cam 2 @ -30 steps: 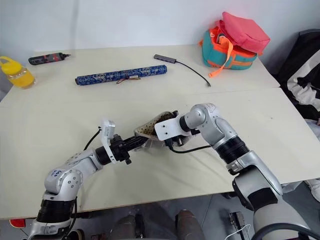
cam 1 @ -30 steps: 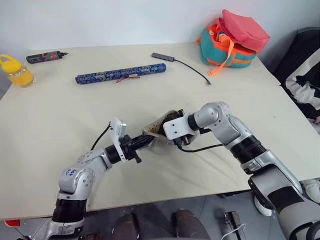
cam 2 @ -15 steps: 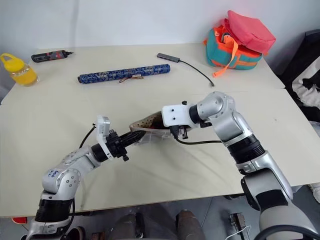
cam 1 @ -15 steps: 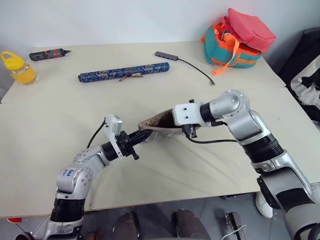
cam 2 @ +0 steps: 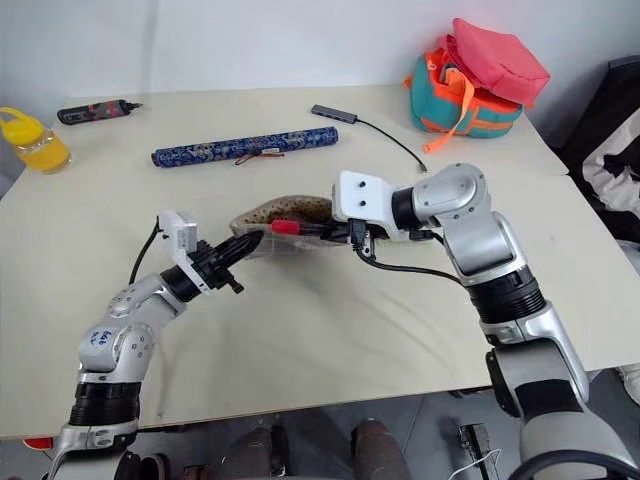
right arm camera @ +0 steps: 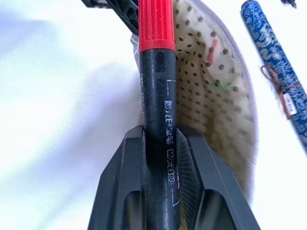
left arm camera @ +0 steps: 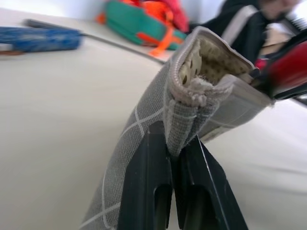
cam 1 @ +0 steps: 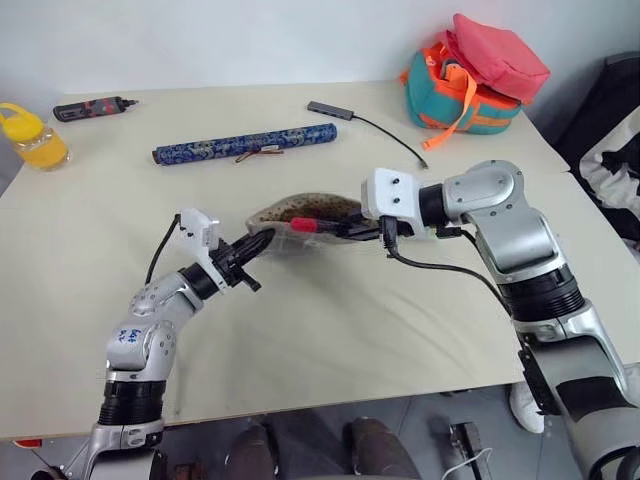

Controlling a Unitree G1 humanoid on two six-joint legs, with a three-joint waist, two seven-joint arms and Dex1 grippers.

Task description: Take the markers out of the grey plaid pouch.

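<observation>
From the head, my left gripper (cam 1: 262, 240) pinches one end of the grey plaid pouch (cam 1: 300, 211), and my right gripper (cam 1: 345, 228) holds the black marker (cam 1: 322, 227) lying level, red end toward the pouch mouth.

My left wrist shows both fingers shut on the pouch's zipper corner.

My right wrist shows the fingers clamped on the barrel; a greenish streak inside may be the green marker.
</observation>
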